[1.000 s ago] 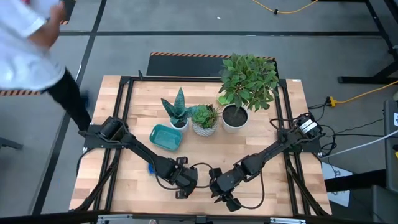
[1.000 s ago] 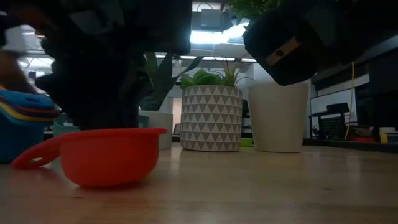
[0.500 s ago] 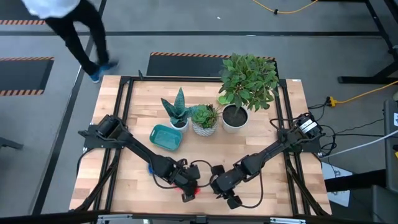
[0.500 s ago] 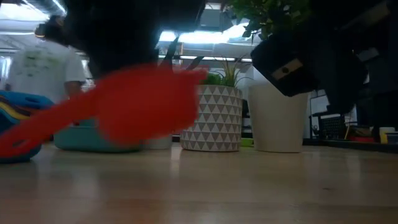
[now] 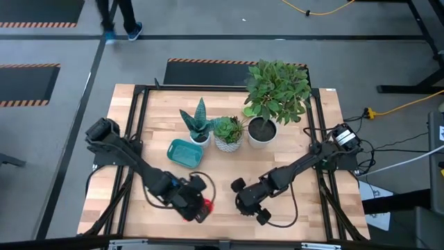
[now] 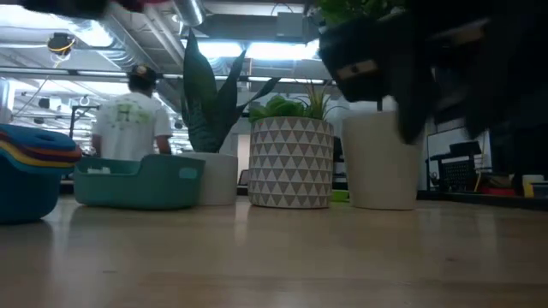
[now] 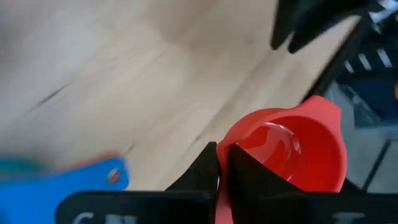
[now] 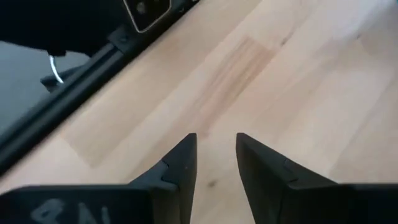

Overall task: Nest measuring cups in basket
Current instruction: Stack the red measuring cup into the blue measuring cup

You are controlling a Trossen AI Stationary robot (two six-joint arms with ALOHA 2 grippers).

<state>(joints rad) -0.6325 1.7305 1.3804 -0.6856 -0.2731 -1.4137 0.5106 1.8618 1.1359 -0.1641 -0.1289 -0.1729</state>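
A red measuring cup (image 7: pixel 292 149) hangs above the table near its front edge, with my left gripper (image 7: pixel 222 152) shut on it. From above, the cup (image 5: pixel 206 205) shows at the gripper (image 5: pixel 200 208). In the low view only a red sliver (image 6: pixel 150 3) of it shows at the top. A stack of cups (image 6: pixel 30 175), the lowest one blue, rests on its base at the left. A blue handle (image 7: pixel 87 180) of it shows below the left gripper. The teal basket (image 5: pixel 185 153) stands on the wood farther back. My right gripper (image 8: pixel 214 140) hovers open over bare wood to the right (image 5: pixel 244 206). My left gripper pinches the red cup at its rim (image 7: pixel 222 163), one finger (image 7: pixel 249 180) over the bowl's inside and the other (image 7: pixel 199 177) outside. The fingers slant down from above. The cup is lifted clear of the table and tilted, its open side toward the wrist camera.
Three potted plants stand in a row behind the basket: a snake plant (image 5: pixel 199 125), a patterned pot (image 5: pixel 227 135) and a big leafy plant in a white pot (image 5: pixel 262 130). A person (image 6: pixel 128 120) stands in the room beyond. Bare wood lies between the grippers and the pots.
My left gripper has taken the red cup off the table and raised it, rolling its wrist and drifting toward the table's left edge. The cup stood upright on the wood; now it is lifted clear and tilted. My right gripper has rolled a little. The person has walked away.
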